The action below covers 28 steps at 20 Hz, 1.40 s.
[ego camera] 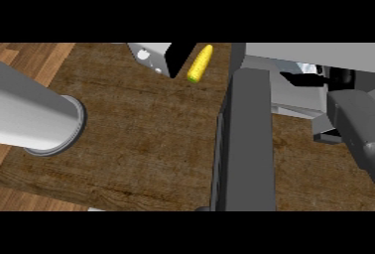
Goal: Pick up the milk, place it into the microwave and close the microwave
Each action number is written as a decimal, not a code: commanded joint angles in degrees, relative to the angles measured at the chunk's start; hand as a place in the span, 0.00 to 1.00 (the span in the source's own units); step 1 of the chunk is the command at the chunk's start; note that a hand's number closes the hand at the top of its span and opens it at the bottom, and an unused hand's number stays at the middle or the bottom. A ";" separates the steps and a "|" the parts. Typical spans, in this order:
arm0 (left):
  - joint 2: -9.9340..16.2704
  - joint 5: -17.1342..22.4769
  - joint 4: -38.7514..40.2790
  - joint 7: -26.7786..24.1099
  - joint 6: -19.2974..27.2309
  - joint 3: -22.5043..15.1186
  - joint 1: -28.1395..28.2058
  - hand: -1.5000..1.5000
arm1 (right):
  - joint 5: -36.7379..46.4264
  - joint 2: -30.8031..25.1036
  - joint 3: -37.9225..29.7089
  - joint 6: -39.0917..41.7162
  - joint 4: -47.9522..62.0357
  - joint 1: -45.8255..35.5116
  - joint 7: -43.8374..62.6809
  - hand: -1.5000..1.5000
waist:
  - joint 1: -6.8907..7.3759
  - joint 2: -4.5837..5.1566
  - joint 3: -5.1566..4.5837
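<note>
showing a white milk carton (149, 55) partly hidden; right hand (337, 77) state unclear.

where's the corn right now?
Head view: the corn lies on the counter near the top edge, centre, just left of the open microwave door and right beside a white carton.

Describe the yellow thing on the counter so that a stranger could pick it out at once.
Start at the brown wooden counter and follow the open dark microwave door up to its far end. Just left of that end lies a corn cob, tilted. It is the only yellow thing there, with a green tip; the white carton beside it is boxy.
</note>
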 commanded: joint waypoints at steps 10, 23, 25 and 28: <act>1.56 -2.77 1.66 -0.24 -0.40 0.67 -2.33 0.00 | 0.19 -2.22 -0.28 0.14 0.29 -0.78 0.30 1.00 | 1.53 0.96 0.08; 1.70 -5.48 3.49 0.17 -1.06 -0.95 -3.95 0.00 | 3.84 5.89 3.60 2.01 2.46 -7.09 5.77 0.00 | 2.47 -0.49 -0.42; 1.83 -5.66 3.24 0.17 -1.45 -1.92 -4.91 0.00 | 3.70 6.85 3.40 0.00 2.41 -8.32 7.26 0.00 | 2.41 -0.25 -0.40; 1.57 -6.30 4.51 0.15 -0.66 -1.62 -5.41 0.00 | 3.49 8.94 3.14 -2.05 2.33 -10.12 9.18 0.00 | 1.97 -0.44 -0.44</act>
